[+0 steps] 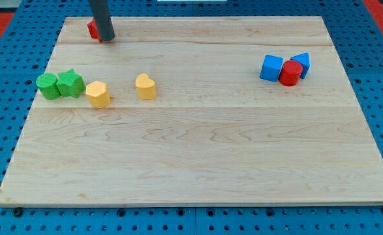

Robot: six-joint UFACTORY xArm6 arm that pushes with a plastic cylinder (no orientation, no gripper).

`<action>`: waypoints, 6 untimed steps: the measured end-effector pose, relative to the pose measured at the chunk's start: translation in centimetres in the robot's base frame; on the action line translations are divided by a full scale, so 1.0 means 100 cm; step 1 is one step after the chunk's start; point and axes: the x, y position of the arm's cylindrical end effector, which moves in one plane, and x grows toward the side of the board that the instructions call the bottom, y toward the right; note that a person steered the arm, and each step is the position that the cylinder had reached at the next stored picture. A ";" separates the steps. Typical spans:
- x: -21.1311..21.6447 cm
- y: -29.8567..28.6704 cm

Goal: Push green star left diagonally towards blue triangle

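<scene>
1. Fingers are not part of this arm, so no spread or pinch can be told; it ends in a straight dark rod, and my tip (106, 39) rests at the table's far left corner, at the view's top.
2. Just to the view's left of my tip, touching or nearly so, a small red block (92, 29) sits partly hidden behind the rod; its shape cannot be made out.
3. On the light wooden table (191, 156), the green star-shaped block (70, 83) lies near the left edge, well apart from my tip and toward the view's bottom from it.
4. A second green block (47, 86), rounded in outline, touches the star on its left side.
5. A yellow hexagonal block (98, 94) sits just beside the star on its right, and another yellow block (145, 86) stands a little further right, apart from it.
6. Near the right edge, a blue cube (271, 68), a red cylinder (291, 73) and the blue triangle block (301, 63) cluster together, touching.
7. Between the star and that cluster stand the two yellow blocks.
8. Around the table runs a blue perforated board (380, 65); no writing or labels can be read.
</scene>
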 end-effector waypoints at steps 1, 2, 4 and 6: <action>0.000 0.000; 0.005 0.007; 0.014 0.107; 0.048 0.209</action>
